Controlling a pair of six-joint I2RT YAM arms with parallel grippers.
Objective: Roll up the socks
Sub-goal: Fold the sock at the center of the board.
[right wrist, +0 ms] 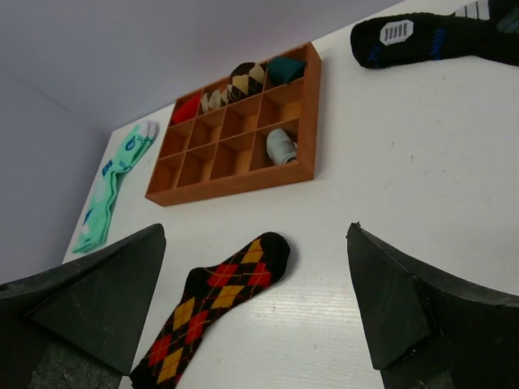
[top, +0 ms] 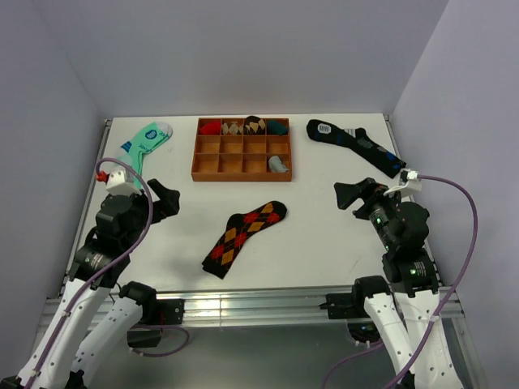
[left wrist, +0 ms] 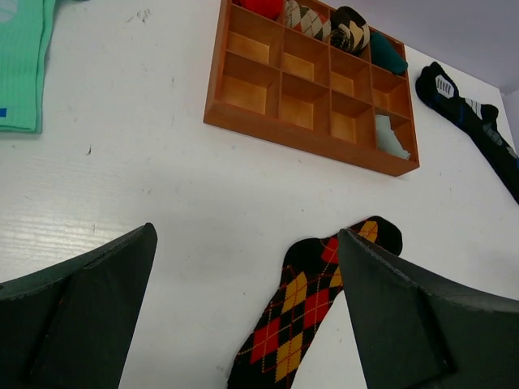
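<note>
White worktop [top: 324, 243], walled in pale grey, carries a black argyle sock [top: 243, 237] lying flat and unrolled toward the near edge, about midway along it, with its toe aimed at the far right corner. Behind it, by the far edge, sits a wooden tray [top: 242, 176]. A mint green sock [top: 144, 142] lies near the far left corner and a navy sock [top: 357, 144] near the far right. The left gripper [top: 169, 197] and the right gripper [top: 347, 197] hover on either side of the argyle sock, fingers spread wide, holding nothing.

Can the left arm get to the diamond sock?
Probably yes. The sock lies flat on the table near the open left tool, and nothing sits between them.
</note>
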